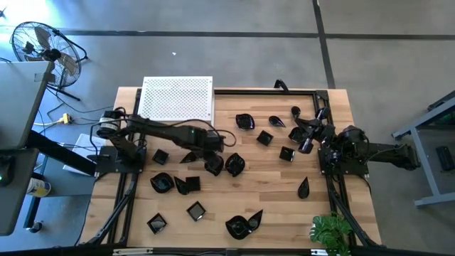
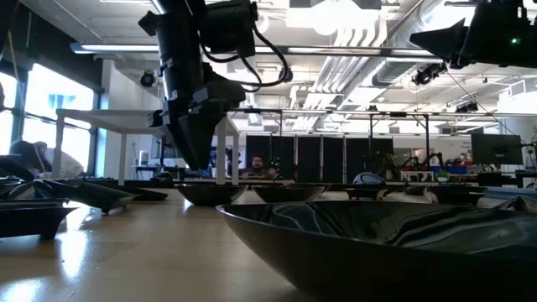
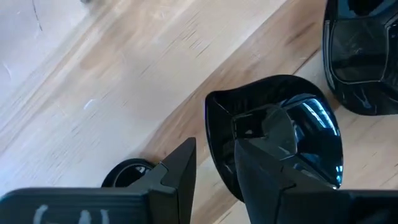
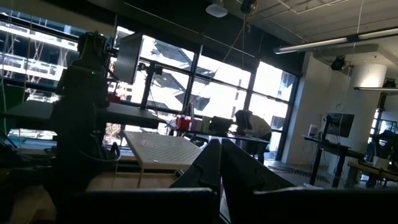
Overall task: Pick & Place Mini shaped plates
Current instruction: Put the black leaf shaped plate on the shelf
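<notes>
Low over the middle of the table, the left gripper (image 3: 214, 177) has its two fingers hovering above a glossy black leaf-shaped plate (image 3: 298, 134): one finger (image 3: 267, 168) is over the bowl, the other (image 3: 177, 171) over the bare wood, with the rim below the gap between them. The jaws are only partly apart, and they do not yet press the rim. In the high view this gripper (image 1: 214, 165) points down at that plate (image 1: 215, 168), with a leaf-shaped plate (image 1: 234, 164) just beside it.

Other mini shaped plates are scattered over the wooden table (image 1: 341, 107): a square one (image 1: 161, 157) near the left arm's base, a wavy round one (image 1: 162, 183) and another square one (image 1: 195, 210) toward the near edge, and a teardrop (image 1: 303, 188) alone on the right side.

The right gripper (image 4: 220, 163) has its fingers pressed together and holds nothing; it is raised above the table's right side, pointing level across the room toward the white perforated stand (image 4: 163, 149). That stand (image 1: 178, 98) sits at the far edge of the table. A person (image 4: 252, 126) bends over a desk in the room behind.
</notes>
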